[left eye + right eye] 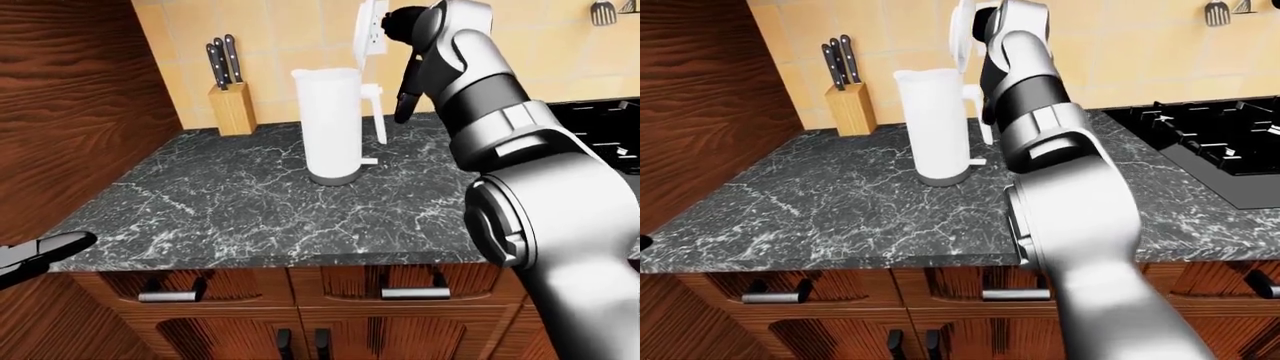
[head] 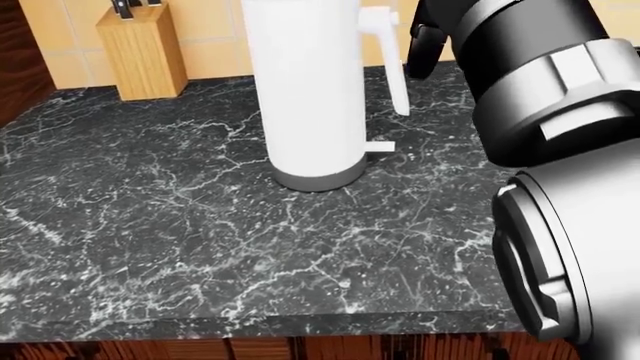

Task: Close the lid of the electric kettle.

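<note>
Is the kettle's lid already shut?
No, in the left-eye view the lid stands upright above the open kettle.

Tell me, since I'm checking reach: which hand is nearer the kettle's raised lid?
Right. The right hand is up beside the open lid; the left hand hangs low at the left-eye view's left edge, off the counter.

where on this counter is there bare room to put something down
The counter is bare from the kettle down to its near edge, and leftward to the wood wall, below the knife block. Another bare strip lies between kettle and stove. It is crowded by the kettle's handle and raised lid, where the right hand hangs.
</note>
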You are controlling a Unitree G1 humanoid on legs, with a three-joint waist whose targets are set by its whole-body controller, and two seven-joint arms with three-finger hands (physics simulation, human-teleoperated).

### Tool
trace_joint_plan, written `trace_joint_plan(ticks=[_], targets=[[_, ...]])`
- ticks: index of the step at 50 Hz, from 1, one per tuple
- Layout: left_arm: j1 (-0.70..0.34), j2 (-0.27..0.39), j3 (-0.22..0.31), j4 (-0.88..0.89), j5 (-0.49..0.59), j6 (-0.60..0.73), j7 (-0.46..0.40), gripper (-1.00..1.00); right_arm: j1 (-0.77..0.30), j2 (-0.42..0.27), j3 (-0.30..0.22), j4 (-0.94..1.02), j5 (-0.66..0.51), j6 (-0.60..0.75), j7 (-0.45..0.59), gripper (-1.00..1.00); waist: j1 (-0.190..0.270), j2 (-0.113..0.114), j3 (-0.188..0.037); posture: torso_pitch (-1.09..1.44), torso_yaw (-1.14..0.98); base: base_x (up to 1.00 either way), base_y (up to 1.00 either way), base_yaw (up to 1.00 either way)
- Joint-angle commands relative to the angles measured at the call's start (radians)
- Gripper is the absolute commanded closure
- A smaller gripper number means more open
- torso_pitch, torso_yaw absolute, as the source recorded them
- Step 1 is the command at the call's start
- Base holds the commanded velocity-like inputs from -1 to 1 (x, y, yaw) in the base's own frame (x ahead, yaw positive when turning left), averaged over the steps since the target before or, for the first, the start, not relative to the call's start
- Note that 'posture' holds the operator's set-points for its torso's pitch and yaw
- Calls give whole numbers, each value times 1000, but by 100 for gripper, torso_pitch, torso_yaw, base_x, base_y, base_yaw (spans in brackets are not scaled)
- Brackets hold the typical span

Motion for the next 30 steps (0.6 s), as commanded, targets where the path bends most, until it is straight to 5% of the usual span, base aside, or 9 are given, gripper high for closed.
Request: trace_joint_plan(ticks=[1, 30], targets=[[-16, 17, -1, -19, 2, -30, -1, -100, -51, -3, 0, -35, -5, -1, -17, -100, -1, 3, -8, -39, 0, 0, 0, 0], [-19, 14, -13, -26, 1, -28, 5, -100, -127, 173, 22, -13, 26, 4, -27, -100, -7, 17, -4, -39, 0, 0, 0, 0]])
